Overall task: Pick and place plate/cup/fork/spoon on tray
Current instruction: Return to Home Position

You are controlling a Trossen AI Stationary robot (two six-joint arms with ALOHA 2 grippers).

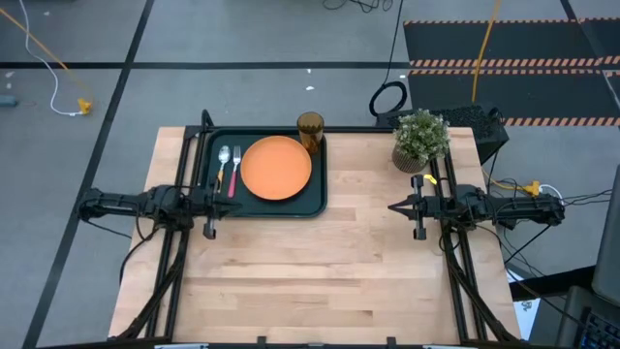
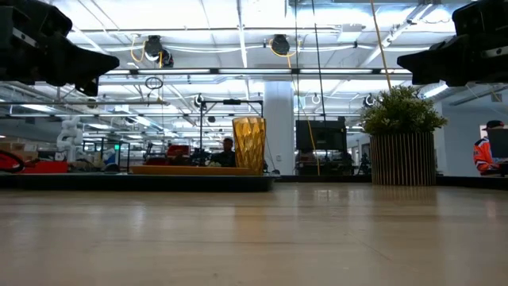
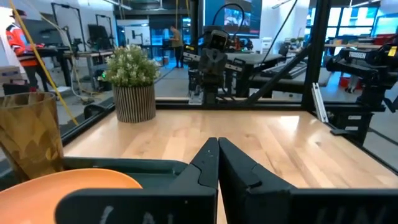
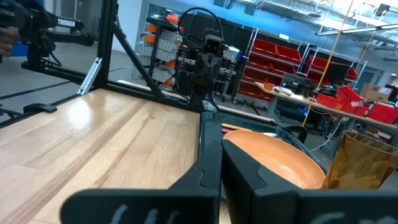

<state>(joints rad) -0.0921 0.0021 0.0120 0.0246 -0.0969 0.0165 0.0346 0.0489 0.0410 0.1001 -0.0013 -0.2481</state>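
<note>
The dark tray (image 1: 316,199) lies at the table's far left. On it lie the orange plate (image 1: 276,167), the orange-handled spoon (image 1: 223,167) and the red-handled fork (image 1: 234,171), side by side left of the plate. The amber cup (image 1: 310,129) stands upright at the tray's far right corner. My left gripper (image 1: 217,205) is shut and empty, above the tray's near left corner. Its wrist view shows the plate (image 3: 68,186) and the cup (image 3: 31,134). My right gripper (image 1: 394,206) is shut and empty, above bare table right of the tray.
A potted green plant (image 1: 419,139) stands at the table's far right, behind my right arm. Bare wooden table (image 1: 320,281) fills the middle and the near half. In the low view both arms hang well above the tabletop (image 2: 254,238).
</note>
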